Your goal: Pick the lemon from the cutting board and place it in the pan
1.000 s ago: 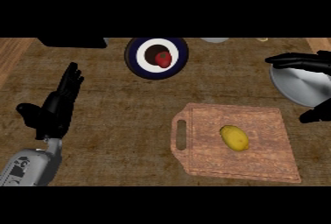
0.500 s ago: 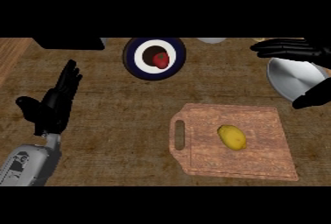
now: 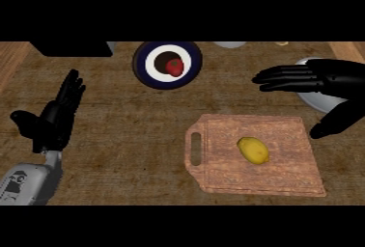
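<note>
Lemon (image 3: 253, 150) oval, smooth, wooden cutting board (image 3: 285, 173)

Single view, from head height, looking steeply down onto the wooden counter (image 3: 128, 125). Near enough for countertop to fill the field: cutting board (image 3: 285, 173) low right, plate (image 3: 143, 62) far, left hand (image 3: 53, 123) and right hand (image 3: 331, 79) at the sides.

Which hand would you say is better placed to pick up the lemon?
Right. The right hand hovers open beside the cutting board, close to the lemon and partly over the pan; the left hand rests open at the view's left, well away.
</note>
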